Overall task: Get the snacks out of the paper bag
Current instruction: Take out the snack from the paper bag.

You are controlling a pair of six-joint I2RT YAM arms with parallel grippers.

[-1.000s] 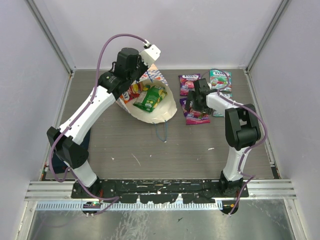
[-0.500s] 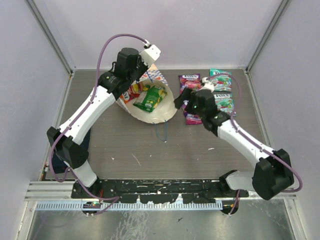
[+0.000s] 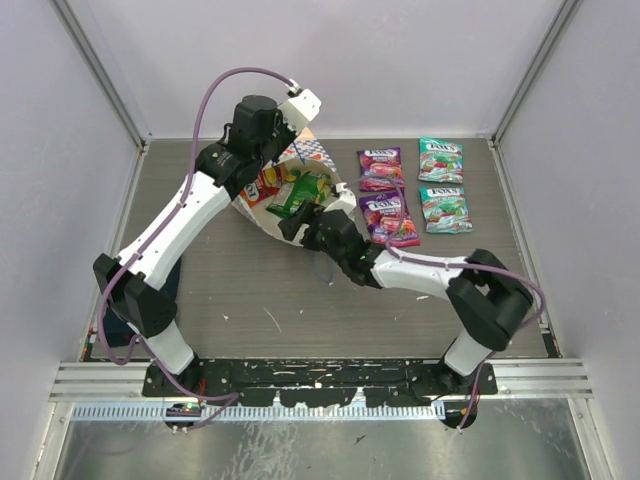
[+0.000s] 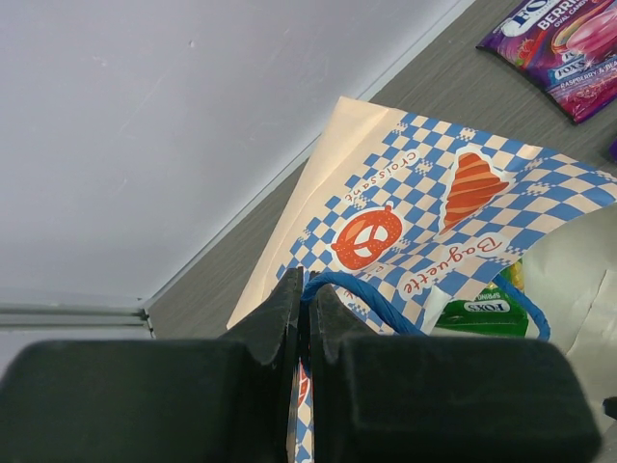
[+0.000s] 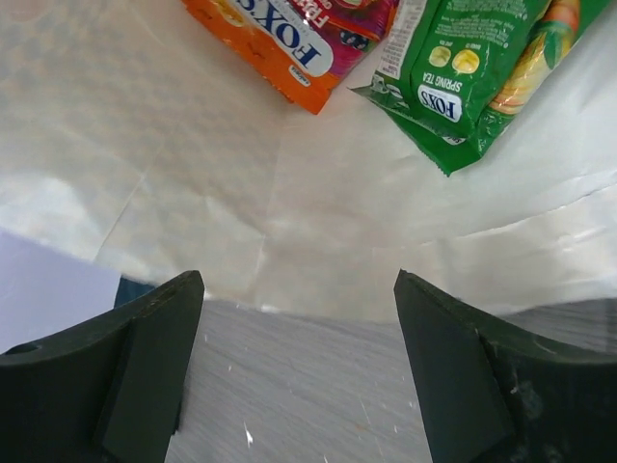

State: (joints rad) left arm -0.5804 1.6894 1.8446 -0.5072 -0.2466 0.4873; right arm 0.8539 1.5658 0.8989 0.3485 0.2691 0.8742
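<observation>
The grey wood-grain table (image 3: 260, 290) carries the cream checker-print paper bag (image 4: 415, 222), its mouth open toward the right arm. The left gripper (image 4: 302, 289) has its fingers clamped on the blue cord handle (image 4: 352, 289). The right gripper (image 5: 297, 289) has its fingers spread at the bag mouth, holding nothing. Inside lie the glossy green packet (image 5: 472, 68) and the glossy orange packet (image 5: 280, 39) (the purple packets (image 3: 380, 168) and the teal packets (image 3: 441, 159) lie outside on the table).

Orange packet (image 5: 280, 39): cut off by my right wrist view's top edge.
Green packet (image 5: 463, 77): same edge clips it.
Paper bag (image 3: 258, 212): I lose its far left side under the left arm (image 3: 185, 215).
Purple packet (image 4: 569, 43): clipped at left wrist view's corner.
</observation>
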